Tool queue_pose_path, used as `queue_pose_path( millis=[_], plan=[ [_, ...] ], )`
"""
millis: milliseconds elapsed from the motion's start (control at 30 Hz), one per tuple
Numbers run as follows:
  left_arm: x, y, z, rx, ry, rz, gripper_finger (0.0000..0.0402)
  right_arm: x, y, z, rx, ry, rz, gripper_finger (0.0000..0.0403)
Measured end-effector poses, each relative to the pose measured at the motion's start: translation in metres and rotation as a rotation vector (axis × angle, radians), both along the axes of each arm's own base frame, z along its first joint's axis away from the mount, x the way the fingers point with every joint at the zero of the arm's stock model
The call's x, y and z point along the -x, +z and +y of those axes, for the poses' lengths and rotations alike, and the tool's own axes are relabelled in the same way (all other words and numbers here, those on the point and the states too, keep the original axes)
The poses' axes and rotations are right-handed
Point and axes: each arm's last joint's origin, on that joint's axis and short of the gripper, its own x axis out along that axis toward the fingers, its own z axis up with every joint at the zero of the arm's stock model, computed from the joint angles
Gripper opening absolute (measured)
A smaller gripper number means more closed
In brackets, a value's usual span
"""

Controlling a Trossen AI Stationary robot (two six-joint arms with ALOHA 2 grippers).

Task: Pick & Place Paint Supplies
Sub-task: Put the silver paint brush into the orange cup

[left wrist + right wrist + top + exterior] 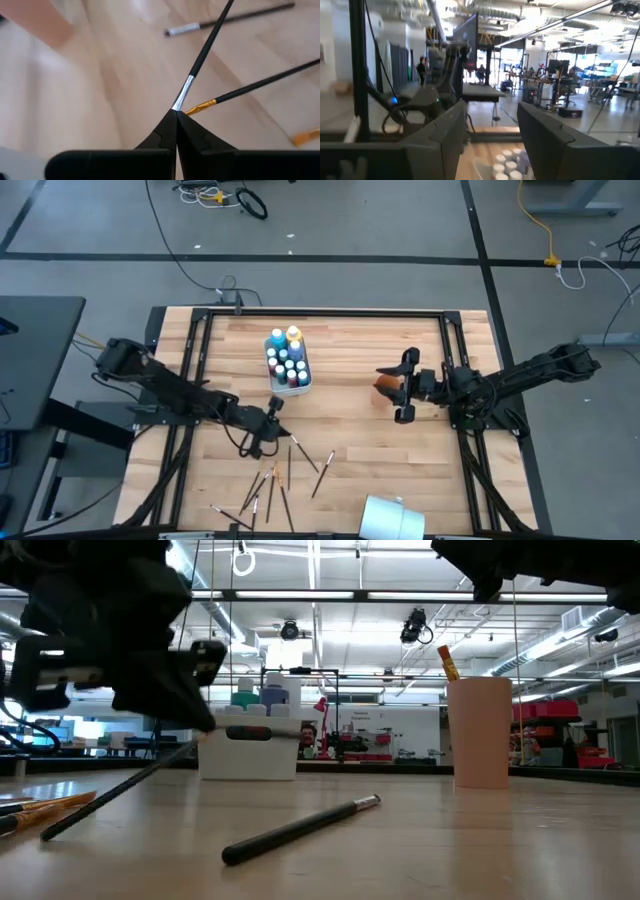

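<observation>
My left gripper (272, 418) (175, 114) is shut on a dark-handled brush (206, 46) (120, 790) above the table's middle left. The bristle end is hidden between the fingers. More brushes lie flat on the wood: one with a gold ferrule (201, 107), one with a silver ferrule (182, 29) (300, 828), and several near the front (268, 485). Small paint bottles (287, 362) stand in a white tray (248, 758). My right gripper (401, 387) (490, 135) is open, raised over the pink cup (480, 732). My left gripper pinches the brush by its silver ferrule (183, 96) between the tips of its two shut fingers. The fingers slant downward, roughly in line with the brush. The handle runs on away from the fingertips and slopes down toward the table; whether its free end touches the wood, I cannot tell.
The pink cup holds one brush (447, 662). A white cup (392, 518) lies on its side at the table's near edge. A black frame (320, 313) runs along the table's far and side edges. Bare wood lies between the tray and the right gripper.
</observation>
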Motion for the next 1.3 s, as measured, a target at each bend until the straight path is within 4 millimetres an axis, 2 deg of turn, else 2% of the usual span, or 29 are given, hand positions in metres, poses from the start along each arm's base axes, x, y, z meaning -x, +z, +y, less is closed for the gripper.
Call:
queue_pose_path(
  millis=[167,267,433,667,900,1100,1300],
  plan=[
    [0.004,0.019,0.003,-0.098,-0.007,-0.092,0.0004,0.0,0.007,-0.002,-0.122,0.033,-0.063,0.0186],
    [0.005,0.027,0.005,-0.159,-0.012,-0.139,0.0004,-0.011,0.014,-0.001,-0.168,0.049,-0.039,0.0186],
    [0.007,0.029,0.006,-0.211,-0.003,-0.14,0.0003,-0.056,0.026,0.008,-0.249,0.118,0.12,0.0181],
    [0.008,0.027,0.009,-0.267,0.081,-0.117,0.0003,-0.128,0.038,0.016,-0.313,0.09,0.464,0.017],
    [0.008,0.029,0.01,-0.346,0.089,-0.13,0.0003,-0.177,0.048,0.01,-0.467,0.14,0.785,0.0177],
    [0.008,0.029,0.01,-0.352,0.093,-0.131,0.0003,-0.206,0.023,-0.008,-0.51,0.093,0.945,0.0179],
    [0.008,0.029,0.012,-0.396,0.148,-0.135,0.0003,-0.219,-0.008,-0.02,-0.623,0.168,1.04,0.0176]
  ],
)
